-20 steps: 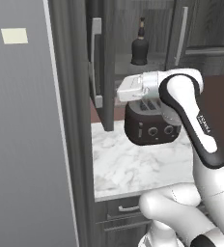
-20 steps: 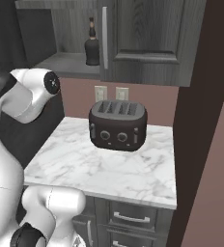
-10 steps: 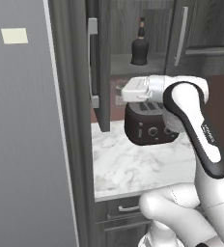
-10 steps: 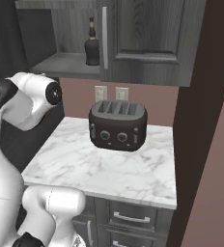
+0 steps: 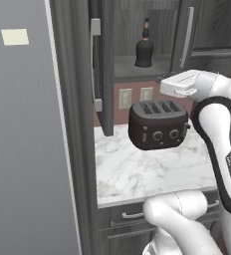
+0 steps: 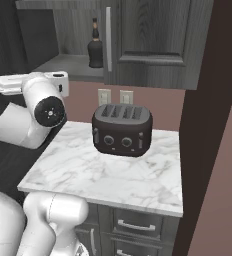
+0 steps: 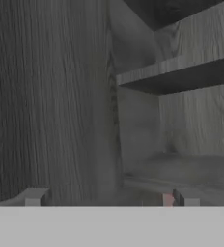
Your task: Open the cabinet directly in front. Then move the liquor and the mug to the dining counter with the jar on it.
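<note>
cabinet (image 5: 107, 64) stands open; dark liquor (image 5: 144, 46) on its shelf at twelve o'clock above the toaster (image 5: 157, 124). gripper (image 7: 109, 198) spread wide, empty, facing the cabinet's inside wall. reaching at three o'clock could topple the bottle.

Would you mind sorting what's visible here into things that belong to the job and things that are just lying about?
Job:
- cabinet, left door open
- liquor on its shelf
- gripper, open, empty

Just there:
- toaster
- small marble counter
- wall outlets
</note>
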